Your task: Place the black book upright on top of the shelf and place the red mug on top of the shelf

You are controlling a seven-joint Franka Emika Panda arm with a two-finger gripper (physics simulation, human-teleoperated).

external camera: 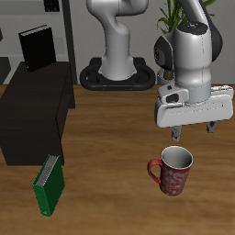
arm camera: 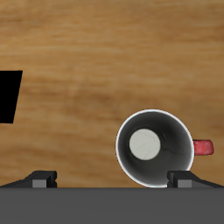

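The red mug [external camera: 173,172] stands upright on the wooden table near the front edge, its handle toward the shelf side. In the wrist view I look down into the mug [arm camera: 156,147], with its grey-white inside and red handle. My gripper [external camera: 195,129] hangs above the mug, slightly farther back, open and empty. In the wrist view the gripper [arm camera: 112,179] has its fingertips [arm camera: 185,179] spread wide, one over the mug's rim. The black book [external camera: 37,46] stands upright on the far end of the black shelf [external camera: 32,110].
A green book [external camera: 48,184] stands upright in front of the shelf's front corner near the table's front edge. The robot base [external camera: 117,73] stands at the back. A black patch [arm camera: 9,96] in the wrist view is not part of the shelf.
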